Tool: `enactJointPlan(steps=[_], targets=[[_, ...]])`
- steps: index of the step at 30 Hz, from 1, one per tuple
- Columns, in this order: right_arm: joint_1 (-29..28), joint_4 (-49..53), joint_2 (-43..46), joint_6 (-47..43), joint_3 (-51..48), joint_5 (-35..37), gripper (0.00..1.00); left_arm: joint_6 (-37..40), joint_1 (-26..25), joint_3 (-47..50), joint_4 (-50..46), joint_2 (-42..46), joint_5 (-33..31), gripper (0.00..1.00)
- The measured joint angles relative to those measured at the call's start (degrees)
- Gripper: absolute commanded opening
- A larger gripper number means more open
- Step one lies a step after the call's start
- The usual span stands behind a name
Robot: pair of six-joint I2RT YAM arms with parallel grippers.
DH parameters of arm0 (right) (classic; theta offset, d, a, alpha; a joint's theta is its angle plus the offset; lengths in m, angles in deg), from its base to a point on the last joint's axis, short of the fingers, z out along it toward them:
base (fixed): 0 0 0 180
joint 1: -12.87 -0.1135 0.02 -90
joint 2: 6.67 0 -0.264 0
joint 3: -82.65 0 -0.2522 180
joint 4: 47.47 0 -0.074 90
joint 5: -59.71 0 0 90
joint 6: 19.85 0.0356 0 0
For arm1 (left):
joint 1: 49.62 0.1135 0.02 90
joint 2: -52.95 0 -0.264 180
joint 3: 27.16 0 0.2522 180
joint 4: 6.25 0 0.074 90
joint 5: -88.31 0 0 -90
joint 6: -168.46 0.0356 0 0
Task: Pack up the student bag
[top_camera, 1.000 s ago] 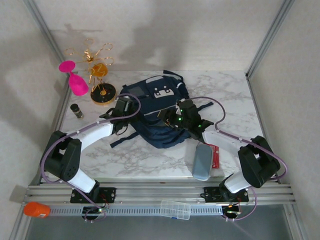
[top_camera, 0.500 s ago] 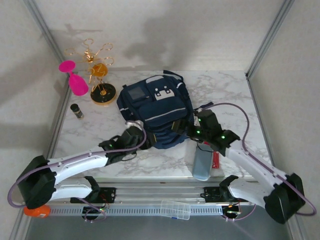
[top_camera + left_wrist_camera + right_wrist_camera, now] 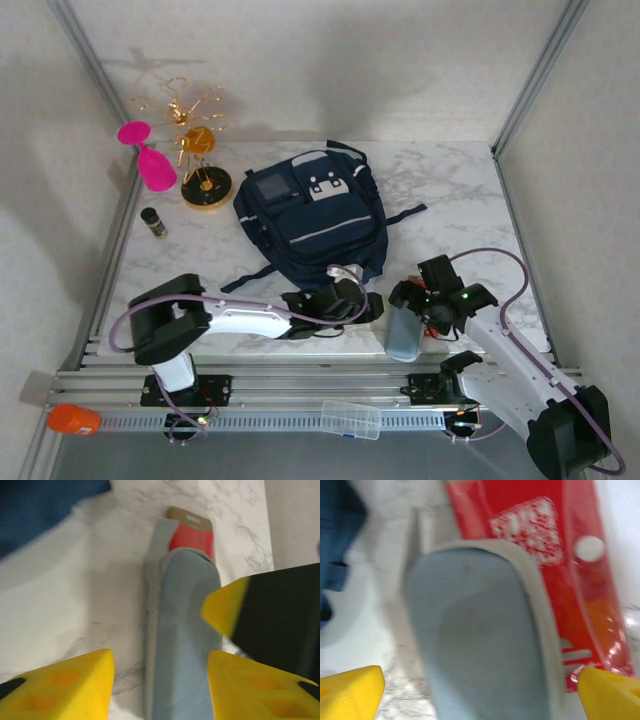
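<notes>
Grey-blue pouch (image 3: 404, 326) on a red packet (image 3: 431, 313), just in front of the student bag (image 3: 315, 215) at its right corner, sits beneath the half-open left gripper (image 3: 160, 682) and wide-spread right gripper (image 3: 480, 687); a pinch across its narrow width, clear of the packet, looks soundest.

A lab test cell: aluminium frame (image 3: 536, 78), white walls (image 3: 400, 60), marble tabletop (image 3: 450, 190).

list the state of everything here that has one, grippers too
student bag: lying flat, front up, looks closed
grey pouch: lying flat, partly over the red packet
red packet: flat, partly covered
pink glass: tilted
dark bottle: upright
left gripper: open, empty
right gripper: open, empty
</notes>
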Motion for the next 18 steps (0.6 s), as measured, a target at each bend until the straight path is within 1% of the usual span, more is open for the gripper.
enactJointPlan(steps=[2,5,8,11,12,15,18], targets=[[0.74,0.57,0.24,0.50,-0.79,0.02,0.99,-0.57,-0.59,-1.53,1.90,-3.10,1.07,0.39],[0.98,0.96,1.27,1.42,-1.27,0.46,0.99,-1.31,-1.11,-2.64,3.30,-6.43,2.27,0.35],[0.96,0.20,0.94,2.03,-1.95,-0.50,0.99,-2.10,-1.42,-2.58,3.76,-7.32,3.08,0.32],[1.14,-1.62,-0.42,2.71,-2.93,-2.49,0.95,-3.23,-1.44,-2.36,4.61,-7.78,4.09,0.30],[1.18,-2.67,-0.55,2.95,-3.32,-3.67,0.92,-3.78,-1.44,-2.05,5.31,-8.02,4.44,0.30],[1.16,-5.81,-0.63,3.67,-4.28,-7.85,0.90,-5.46,-1.44,-0.79,8.11,-8.85,5.03,0.29],[1.20,-7.80,-0.70,3.98,-4.74,-10.78,0.86,-6.14,-1.31,-0.74,8.33,-9.88,4.83,0.25]])
